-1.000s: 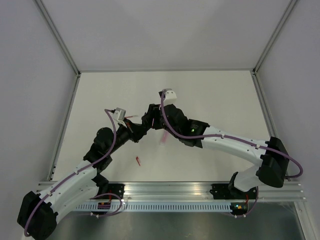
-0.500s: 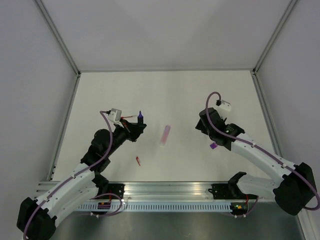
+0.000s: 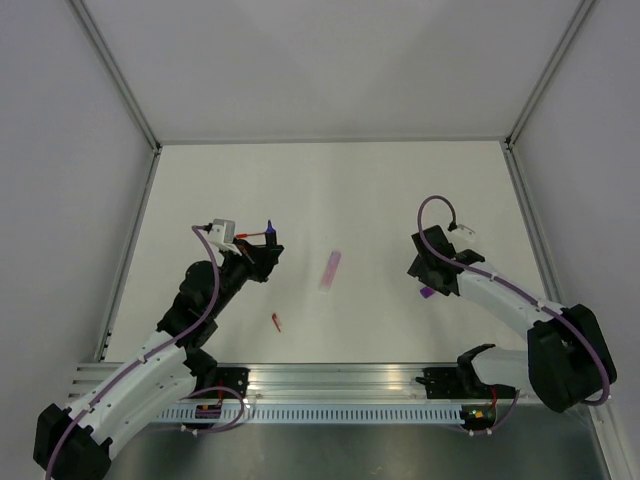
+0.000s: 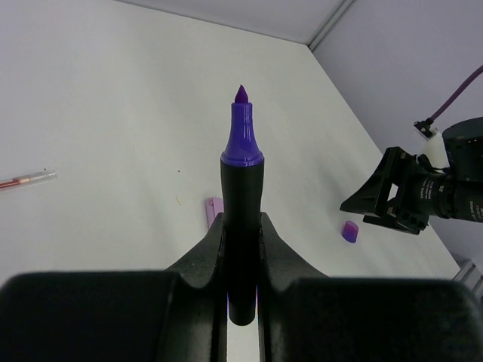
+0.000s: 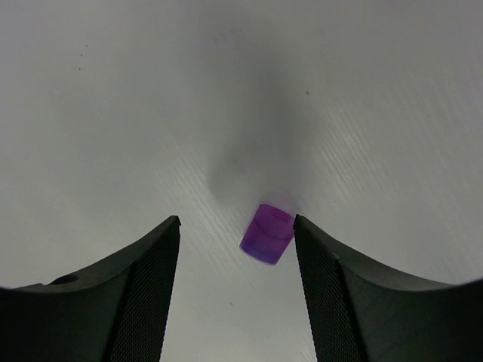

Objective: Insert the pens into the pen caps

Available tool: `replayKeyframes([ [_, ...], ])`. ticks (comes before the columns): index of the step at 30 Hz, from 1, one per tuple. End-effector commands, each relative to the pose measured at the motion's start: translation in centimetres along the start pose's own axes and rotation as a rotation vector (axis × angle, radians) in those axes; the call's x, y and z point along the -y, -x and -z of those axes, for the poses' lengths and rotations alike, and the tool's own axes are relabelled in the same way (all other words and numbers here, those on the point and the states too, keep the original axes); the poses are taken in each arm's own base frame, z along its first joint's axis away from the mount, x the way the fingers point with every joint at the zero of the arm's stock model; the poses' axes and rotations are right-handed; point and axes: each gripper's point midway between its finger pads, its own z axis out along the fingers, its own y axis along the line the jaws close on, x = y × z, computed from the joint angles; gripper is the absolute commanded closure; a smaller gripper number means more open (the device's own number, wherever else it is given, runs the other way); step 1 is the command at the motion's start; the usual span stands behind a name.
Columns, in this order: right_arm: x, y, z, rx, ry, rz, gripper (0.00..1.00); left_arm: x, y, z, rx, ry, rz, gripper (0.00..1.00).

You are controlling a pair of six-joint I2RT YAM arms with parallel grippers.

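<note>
Clenching a dark marker [image 4: 241, 173] whose purple tip points out past the fingertips, the left gripper [image 4: 241, 226] grasps its barrel. The right gripper [image 5: 236, 222] hangs released, a stubby purple cap [image 5: 267, 234] lying on the tabletop [image 5: 151, 90] between its spread fingers, touching neither.
</note>
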Motion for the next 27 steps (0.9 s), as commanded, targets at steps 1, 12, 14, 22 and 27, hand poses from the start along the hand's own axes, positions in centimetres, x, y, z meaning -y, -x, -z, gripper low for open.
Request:
replayKeyframes([
  [1,-1.1,-0.8,-1.0,-0.038,0.038,0.023,0.33,-0.4,0.7,0.0,0.027,0.023,-0.037,0.98],
  [12,0.9,-2.5,-2.1,-0.062,-0.052,-0.023,0.34,-0.5,0.8,0.0,0.029,0.03,-0.035,0.98],
  [14,1.1,-2.5,-2.0,-0.059,-0.054,-0.024,0.34,-0.5,0.8,0.1,0.028,0.031,-0.035,0.98],
  [22,1.0,-3.5,-2.3,-0.089,-0.03,-0.019,0.38,-0.6,0.8,0.1,0.029,0.037,-0.037,0.98],
  [27,0.2,-3.9,-2.5,-0.106,0.017,0.014,0.43,-0.6,0.9,0.2,0.035,0.037,-0.035,0.98],
])
